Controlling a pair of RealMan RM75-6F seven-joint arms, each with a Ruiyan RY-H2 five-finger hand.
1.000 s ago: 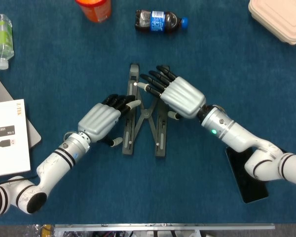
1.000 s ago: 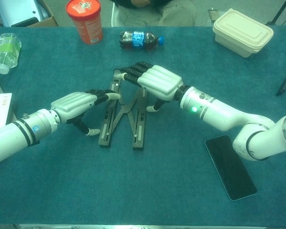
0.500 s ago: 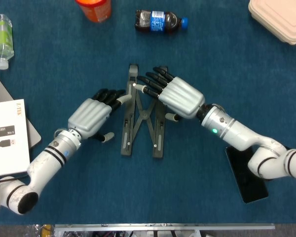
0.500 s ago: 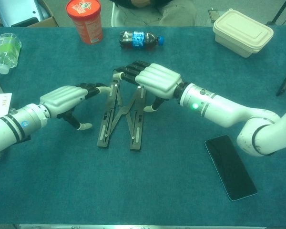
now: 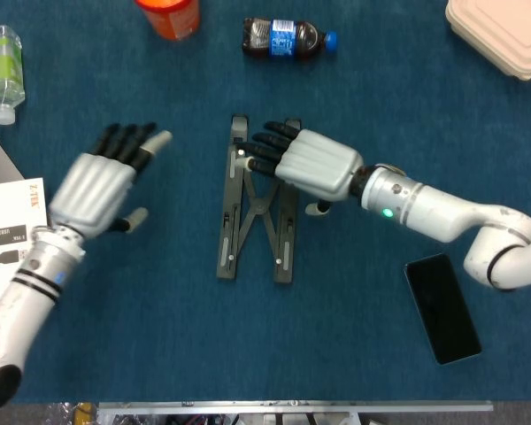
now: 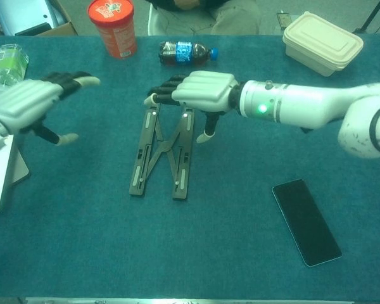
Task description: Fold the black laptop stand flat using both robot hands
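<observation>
The black laptop stand point(image 5: 257, 212) lies flat on the blue cloth, its two long bars close together with crossed links between them; in the chest view the stand point(image 6: 161, 155) is at centre. My right hand point(image 5: 310, 164) hovers over the stand's far end with its dark fingers spread across the bar tips, and it grips nothing. In the chest view the right hand point(image 6: 199, 92) sits slightly above the bars with its thumb hanging down. My left hand point(image 5: 97, 186) is well to the left of the stand, fingers apart and empty; the chest view has the left hand point(image 6: 28, 101) raised off the table.
A cola bottle point(image 5: 288, 37) and an orange canister point(image 5: 168, 13) lie beyond the stand. A water bottle point(image 5: 0, 66) is far left, a beige lunch box point(image 5: 504, 31) far right. A black phone point(image 5: 442, 305) lies right of the stand, a white box point(image 5: 13, 243) at the left edge.
My left hand has left the stand and drawn back to the left, rising and spreading. The right hand stays over the far end. The stand's bars are about as far apart as before.
</observation>
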